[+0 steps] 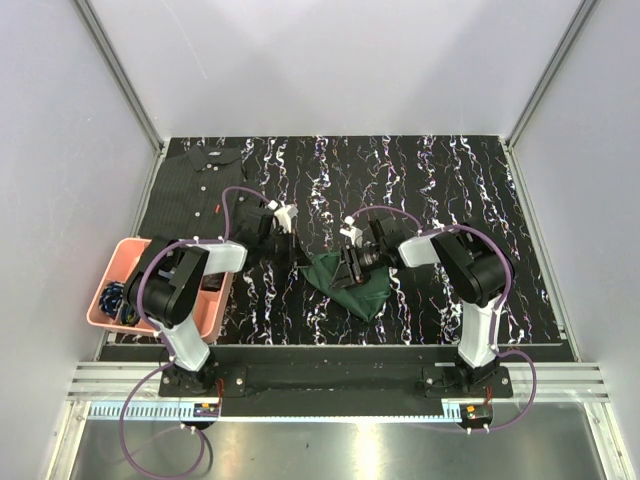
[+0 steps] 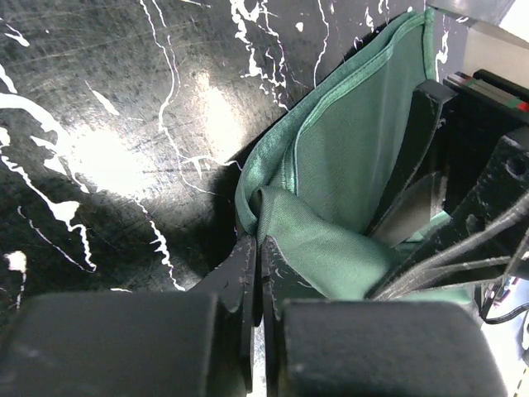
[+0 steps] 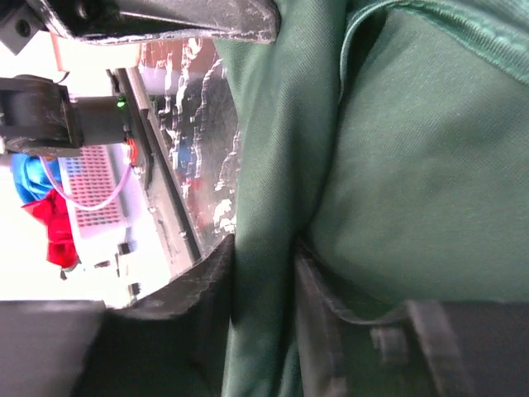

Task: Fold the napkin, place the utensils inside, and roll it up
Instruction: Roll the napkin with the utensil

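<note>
The napkin (image 1: 355, 290) lies at the middle of the worktop (image 1: 450, 190), with the left end effector (image 1: 298, 256) at its left edge and the right end effector (image 1: 350, 268) upon it. A shirt (image 1: 205, 185) lies in the far left corner. A bin (image 1: 105, 282) sits at the near left edge.

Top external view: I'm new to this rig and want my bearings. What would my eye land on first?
First, the bunched dark green napkin at the middle of the table, with the left gripper and the right gripper pinching it from either side. Next, the pink bin at the near-left edge and the dark shirt in the far-left corner of the black marbled table.
</note>
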Robot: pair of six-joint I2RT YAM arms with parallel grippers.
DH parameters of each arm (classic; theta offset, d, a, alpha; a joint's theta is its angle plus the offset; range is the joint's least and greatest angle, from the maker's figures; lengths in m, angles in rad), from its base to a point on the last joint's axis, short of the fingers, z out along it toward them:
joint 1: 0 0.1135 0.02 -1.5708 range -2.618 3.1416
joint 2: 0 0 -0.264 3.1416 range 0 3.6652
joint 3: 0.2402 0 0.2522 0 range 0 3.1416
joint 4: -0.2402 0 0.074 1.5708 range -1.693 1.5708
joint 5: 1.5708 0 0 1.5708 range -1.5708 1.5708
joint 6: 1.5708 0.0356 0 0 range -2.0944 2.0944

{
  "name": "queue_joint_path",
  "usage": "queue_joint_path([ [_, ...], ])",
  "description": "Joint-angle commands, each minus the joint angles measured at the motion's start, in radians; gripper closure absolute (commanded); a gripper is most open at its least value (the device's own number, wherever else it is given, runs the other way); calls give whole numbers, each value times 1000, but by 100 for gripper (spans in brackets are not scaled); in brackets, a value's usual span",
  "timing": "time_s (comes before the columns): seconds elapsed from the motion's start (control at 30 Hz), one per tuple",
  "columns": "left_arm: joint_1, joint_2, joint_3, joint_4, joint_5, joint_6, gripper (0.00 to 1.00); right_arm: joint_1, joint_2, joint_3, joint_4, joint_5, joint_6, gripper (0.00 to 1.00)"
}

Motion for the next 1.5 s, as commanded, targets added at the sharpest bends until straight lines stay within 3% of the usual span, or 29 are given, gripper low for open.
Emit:
queue_joint_path([
  [0.0, -6, -7, 40, -39, -7, 25, 100, 0, -32, 51, -207, 197, -83, 48],
  [0.07, -6, -13, 63, -76, -11, 38, 100, 0, -67, 94, -270, 238, -99, 34],
  [0.17, -9, -3, 108, -180, -14, 50, 100, 5, -197, 125, -362, 324, -120, 27],
  [0.27, -14, 8, 144, -271, -11, 47, 100, 69, -305, 154, -443, 488, -165, 24],
  [0.3, -14, 11, 161, -291, -14, 47, 100, 101, -330, 160, -478, 618, -201, 24],
  [0.37, -15, 13, 180, -341, -11, 48, 100, 233, -388, 156, -483, 767, -232, 23],
  [0.5, -15, 22, 235, -435, -11, 65, 100, 409, -416, 127, -447, 1120, -289, 23],
  [0.6, -17, 33, 258, -484, -11, 75, 100, 514, -388, 114, -411, 1273, -336, 23],
  [0.8, -17, 40, 273, -523, -9, 65, 100, 620, -290, 117, -365, 1375, -395, 27],
  [1.0, -17, 36, 272, -524, 0, 56, 100, 641, -213, 111, -322, 1394, -401, 32],
  [1.03, -17, 34, 272, -524, 2, 56, 100, 640, -206, 111, -319, 1395, -400, 33],
  [1.1, -17, 33, 272, -526, 2, 53, 100, 641, -181, 113, -315, 1404, -384, 46],
  [1.2, -17, 25, 270, -524, -11, 48, 80, 640, -157, 117, -339, 1415, -335, 58],
  [1.37, 3, -15, 258, -515, -41, 33, 34, 632, -189, 82, -348, 1342, -225, 66],
  [1.47, 40, -47, 244, -507, -57, 30, 25, 612, -235, 39, -319, 1274, -173, 66],
])
